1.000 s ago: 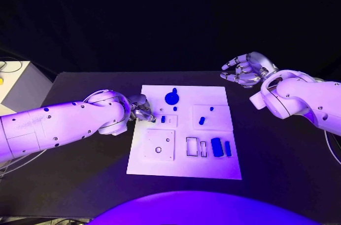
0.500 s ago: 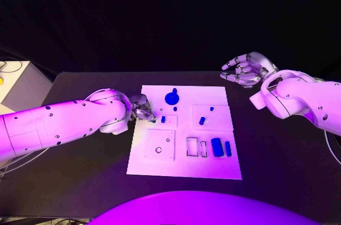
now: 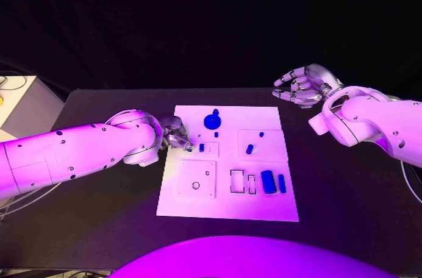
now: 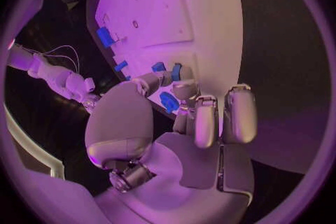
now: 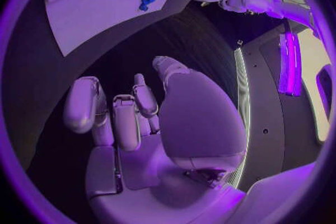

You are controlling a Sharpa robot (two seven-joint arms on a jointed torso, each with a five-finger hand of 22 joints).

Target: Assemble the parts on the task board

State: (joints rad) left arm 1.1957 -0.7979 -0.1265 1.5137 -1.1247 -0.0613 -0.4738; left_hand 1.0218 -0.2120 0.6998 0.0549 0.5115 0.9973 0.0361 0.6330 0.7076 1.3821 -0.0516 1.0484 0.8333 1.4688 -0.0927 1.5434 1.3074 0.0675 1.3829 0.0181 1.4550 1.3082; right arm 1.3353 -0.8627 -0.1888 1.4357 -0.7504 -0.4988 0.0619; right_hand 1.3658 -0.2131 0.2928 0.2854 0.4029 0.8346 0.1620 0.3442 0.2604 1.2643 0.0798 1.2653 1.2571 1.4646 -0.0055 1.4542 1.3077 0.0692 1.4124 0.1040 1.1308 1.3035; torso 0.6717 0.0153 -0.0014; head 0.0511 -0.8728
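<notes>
Nothing much has shifted over the last second — the left arm has eased a touch inward and both hands sit where they were; the task board (image 3: 228,162) lies flat in the middle of the black counter (image 3: 352,199), blue parts scattered on it: a round one (image 3: 212,121) near the far edge, a small peg (image 3: 250,149) mid-board, two bars (image 3: 274,182) by the right-hand slots; the left robot hand (image 3: 175,134) is at the board's left edge, its fingers pinching a small blue part (image 4: 169,102) — clamped on it; the right robot hand (image 3: 302,86) hovers off the board's far right corner, fingers curled in on nothing.
</notes>
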